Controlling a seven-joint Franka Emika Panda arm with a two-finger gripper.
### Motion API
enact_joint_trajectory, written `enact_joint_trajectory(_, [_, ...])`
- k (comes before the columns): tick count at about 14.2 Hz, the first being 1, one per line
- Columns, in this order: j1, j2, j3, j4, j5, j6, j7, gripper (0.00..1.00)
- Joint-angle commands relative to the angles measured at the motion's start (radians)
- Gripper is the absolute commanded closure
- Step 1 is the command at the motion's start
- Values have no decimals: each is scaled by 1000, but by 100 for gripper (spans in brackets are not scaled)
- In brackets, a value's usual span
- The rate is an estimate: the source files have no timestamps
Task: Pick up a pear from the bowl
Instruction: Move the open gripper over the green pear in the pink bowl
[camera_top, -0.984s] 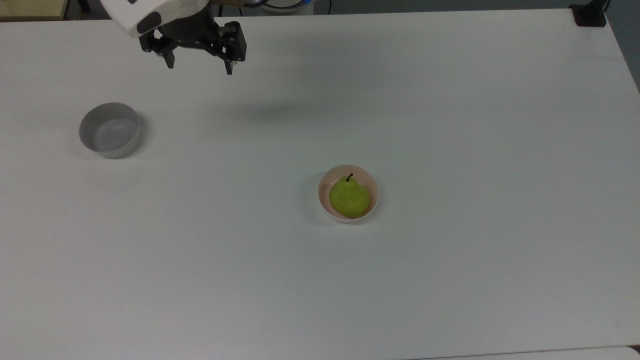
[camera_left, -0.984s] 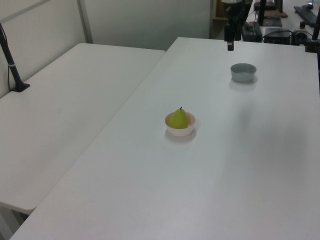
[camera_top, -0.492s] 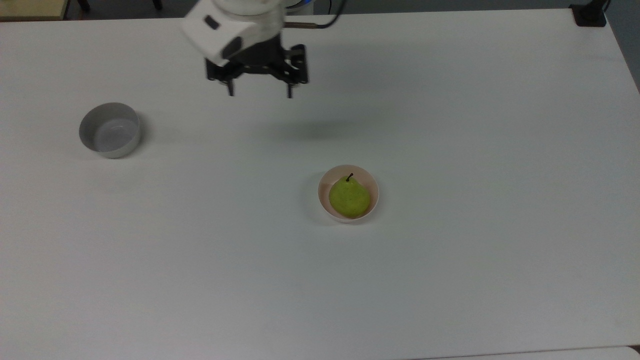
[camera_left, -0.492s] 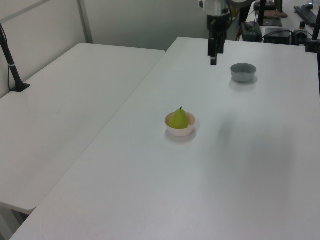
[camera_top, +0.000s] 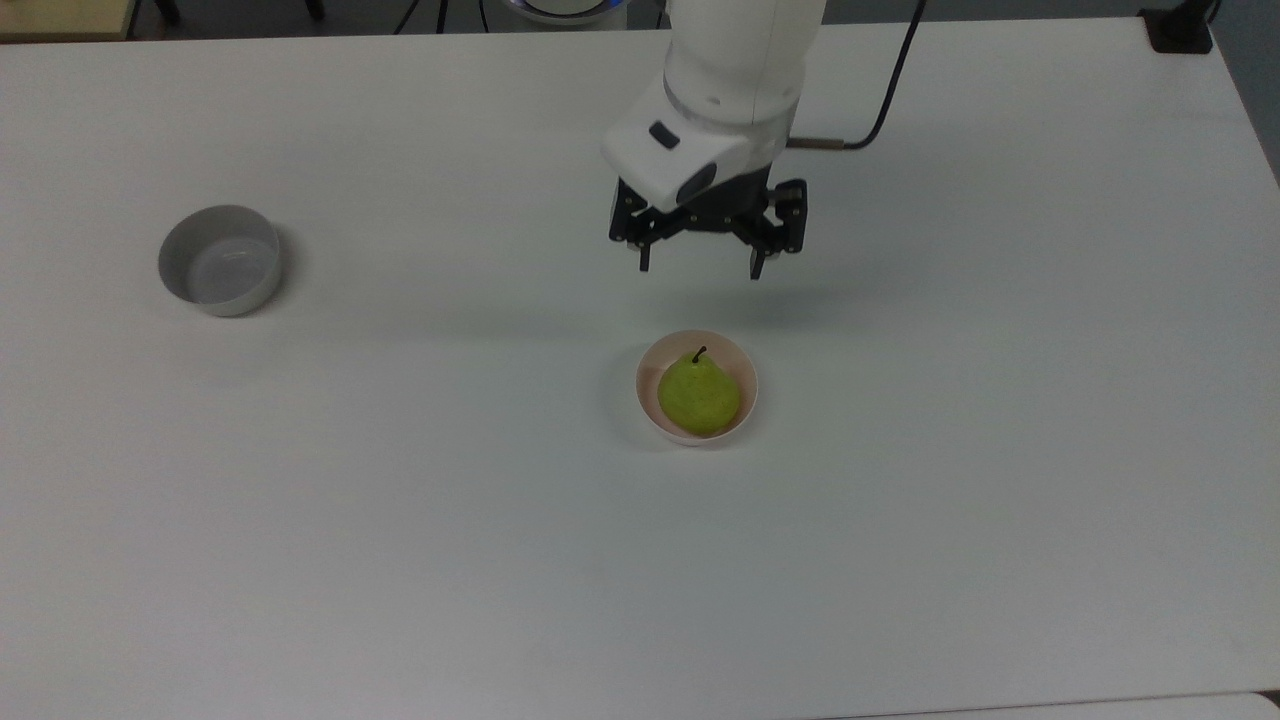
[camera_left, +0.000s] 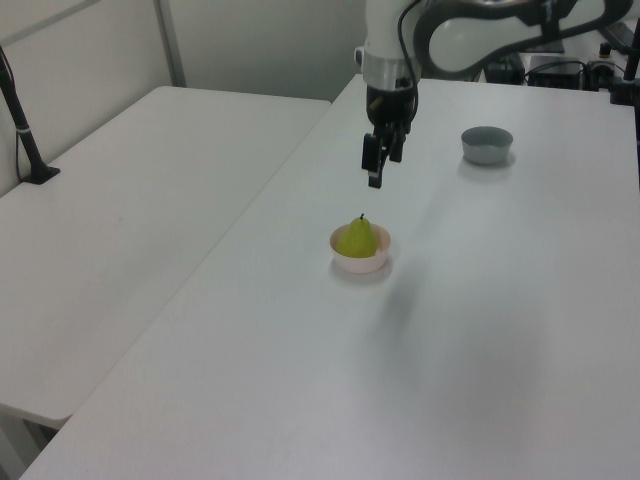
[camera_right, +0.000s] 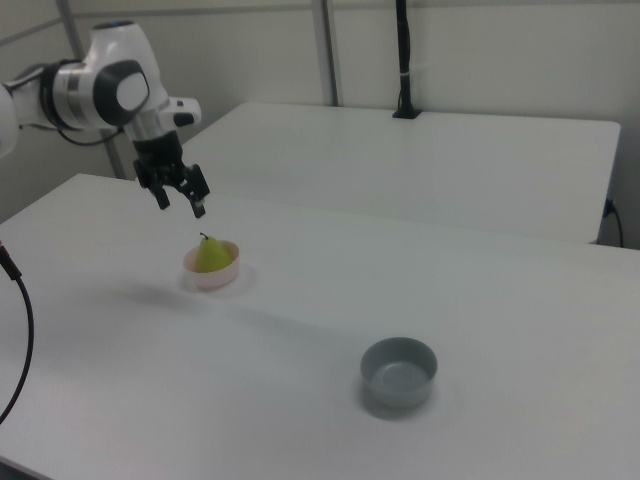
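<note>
A yellow-green pear (camera_top: 699, 396) (camera_left: 356, 239) (camera_right: 209, 254) with a short dark stem sits upright in the small pale pink bowl (camera_top: 740, 359) (camera_left: 372, 262) (camera_right: 222, 278) near the table's middle. My gripper (camera_top: 699, 267) (camera_left: 373, 177) (camera_right: 181, 204) hangs open in the air, fingers pointing down, nothing between them. In the top view it is just above the bowl in the picture, a short way off. In the left and right views it hovers well above the pear's stem, clear of it.
An empty grey straight-sided bowl (camera_top: 219, 261) (camera_left: 487, 145) (camera_right: 399, 371) stands far off at the top view's left. A second white table (camera_left: 130, 180) (camera_right: 420, 160) adjoins this one, with a black post (camera_left: 22, 125) (camera_right: 403, 60) on it.
The arm has swung from the top view's upper left, near the table's far edge, rightward and toward the bowl. The gripper stayed open. Pear and bowls have not moved.
</note>
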Motion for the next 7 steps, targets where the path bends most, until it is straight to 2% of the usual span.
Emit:
enact_joint_trajectory(1, [9, 104, -23, 17, 12, 82, 18, 0])
enact_joint_trajectory(7, [12, 206, -20, 15, 8, 157, 19, 0])
